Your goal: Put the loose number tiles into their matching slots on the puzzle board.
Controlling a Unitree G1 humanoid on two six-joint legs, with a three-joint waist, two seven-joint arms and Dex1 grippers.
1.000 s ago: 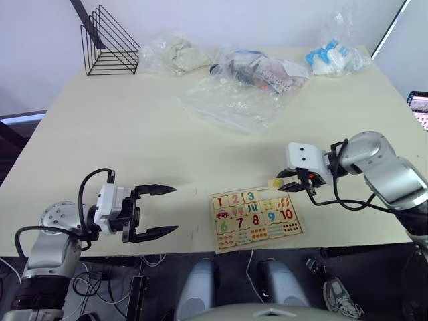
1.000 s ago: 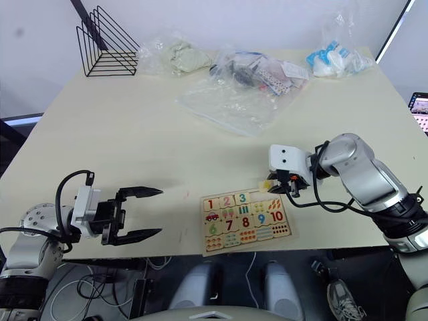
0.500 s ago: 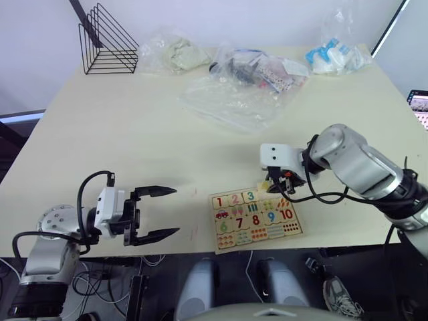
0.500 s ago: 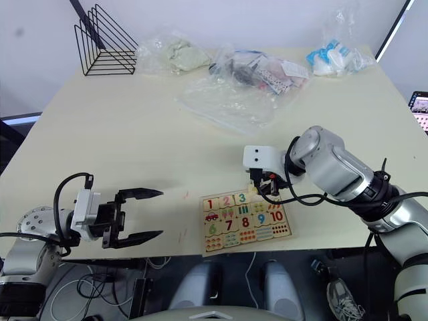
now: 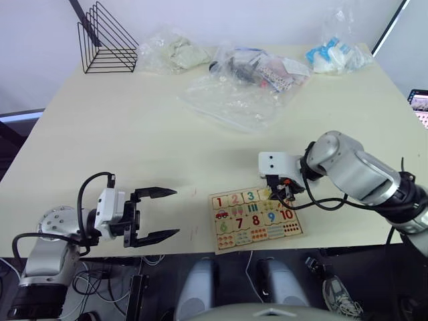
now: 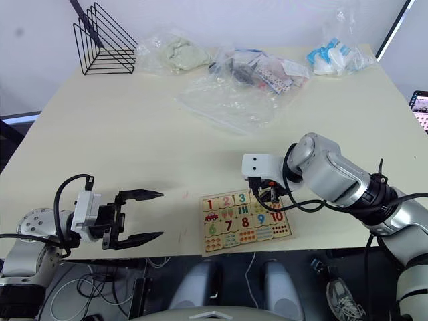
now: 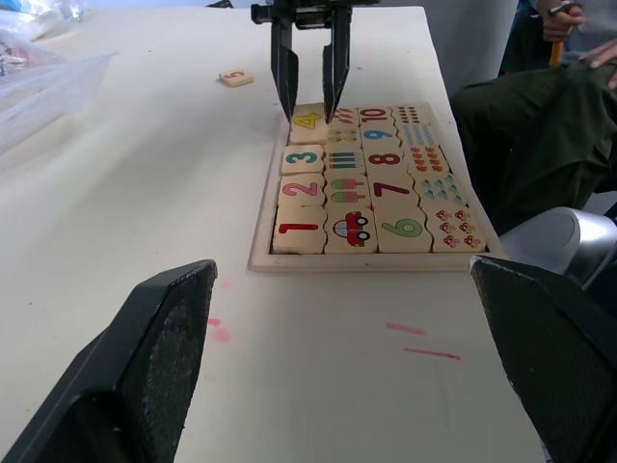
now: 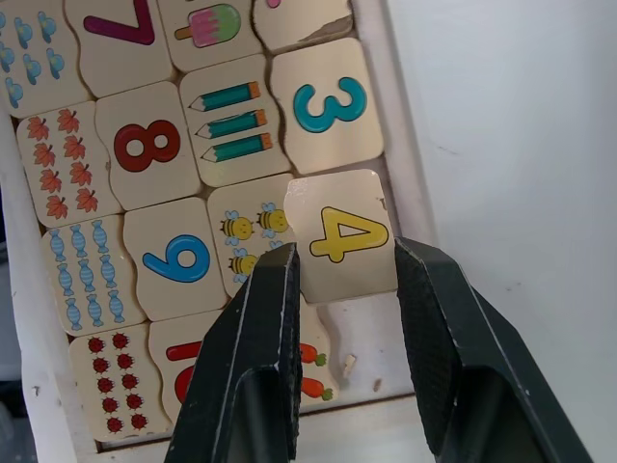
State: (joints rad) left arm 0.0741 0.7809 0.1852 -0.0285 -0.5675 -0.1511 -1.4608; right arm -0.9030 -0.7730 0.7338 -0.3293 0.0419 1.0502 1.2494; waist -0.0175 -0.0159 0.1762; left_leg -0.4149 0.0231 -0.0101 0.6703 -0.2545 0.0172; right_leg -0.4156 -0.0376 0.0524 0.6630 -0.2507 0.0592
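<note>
The worktop point(image 5: 134, 134) is carrying the puzzle board point(image 5: 257, 235) under the right end effector point(image 8: 344, 289), which is grasping the 4 tile point(image 8: 339, 236) over its slot. The 5 tile point(image 7: 235, 77) is lying beyond it. The left end effector point(image 5: 164, 212) is hovering released, well apart.

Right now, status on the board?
Right gripper shut on tile 4, over its slot on the board. Left gripper open, idle. Tile 5 loose beyond the board.

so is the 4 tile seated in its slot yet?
Not fully: the 4 tile sits tilted, overlapping the bee tile, between the right hand fingers.
</note>
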